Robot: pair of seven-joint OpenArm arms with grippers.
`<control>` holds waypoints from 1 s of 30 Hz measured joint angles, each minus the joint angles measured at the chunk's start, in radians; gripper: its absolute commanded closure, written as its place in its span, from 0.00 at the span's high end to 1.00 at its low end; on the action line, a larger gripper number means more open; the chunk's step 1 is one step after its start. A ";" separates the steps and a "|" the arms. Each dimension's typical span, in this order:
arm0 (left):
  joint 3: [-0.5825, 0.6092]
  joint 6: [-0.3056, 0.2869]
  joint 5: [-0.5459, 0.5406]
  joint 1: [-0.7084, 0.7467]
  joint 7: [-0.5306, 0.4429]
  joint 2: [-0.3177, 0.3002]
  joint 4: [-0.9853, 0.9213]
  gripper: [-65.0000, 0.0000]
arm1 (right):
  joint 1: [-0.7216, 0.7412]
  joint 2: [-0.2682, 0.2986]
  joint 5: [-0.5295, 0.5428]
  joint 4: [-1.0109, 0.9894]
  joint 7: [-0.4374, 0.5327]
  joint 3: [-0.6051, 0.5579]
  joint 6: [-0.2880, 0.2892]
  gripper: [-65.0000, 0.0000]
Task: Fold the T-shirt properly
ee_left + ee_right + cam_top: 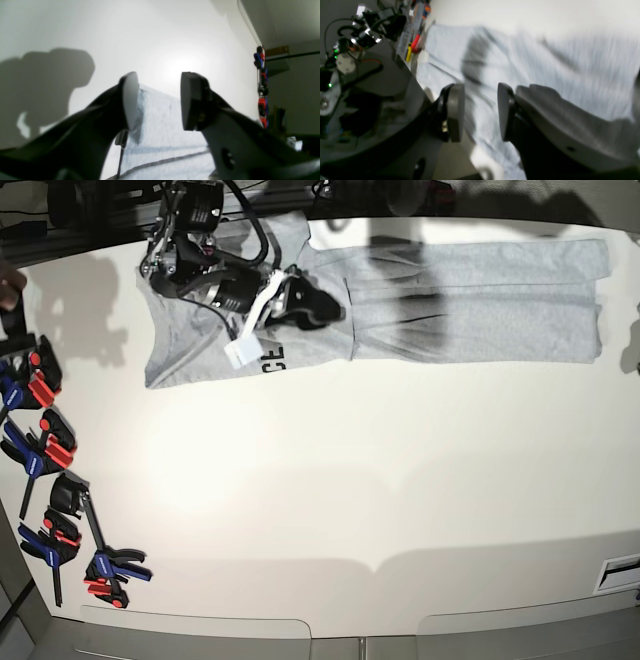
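White table (pixel 330 480) filling the base view, and along its far edge the grey T-shirt (pixel 470 300), laid out as a long band with its long axis running side to side. Already narrowed lengthwise by the look of it, a flap at one end showing black lettering (pixel 273 359).

Over that lettered end, the right gripper (pixel 300 305), hanging directly above the cloth. From its wrist camera, jaws parted with clear air between them, nothing pinched, grey fabric spread out below and ahead of the fingertips (pixel 456 110).

Left gripper (pixel 158 100) not visible in the base view; in its own camera, pads (pixel 130 100) spread wide, empty, the shirt's edge lying just beyond and below them.

Probably between grabs. Next fold likely end to end along that long axis, so each arm close to its own end of the band. Clamps (pixel 50 480) well clear at the table's side.
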 measured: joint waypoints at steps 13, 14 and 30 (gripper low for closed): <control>-0.048 0.000 0.176 0.222 -0.182 0.150 -0.001 0.46 | 0.002 0.000 -0.050 0.075 0.079 0.001 0.000 0.32; -0.048 -0.001 0.180 0.222 -0.216 0.167 -0.001 0.46 | 0.002 0.000 -0.063 0.075 0.093 0.003 0.000 0.32; 0.094 -0.018 0.168 0.181 -0.195 0.197 0.006 0.46 | 0.002 0.000 -0.083 0.075 0.157 0.061 0.000 0.32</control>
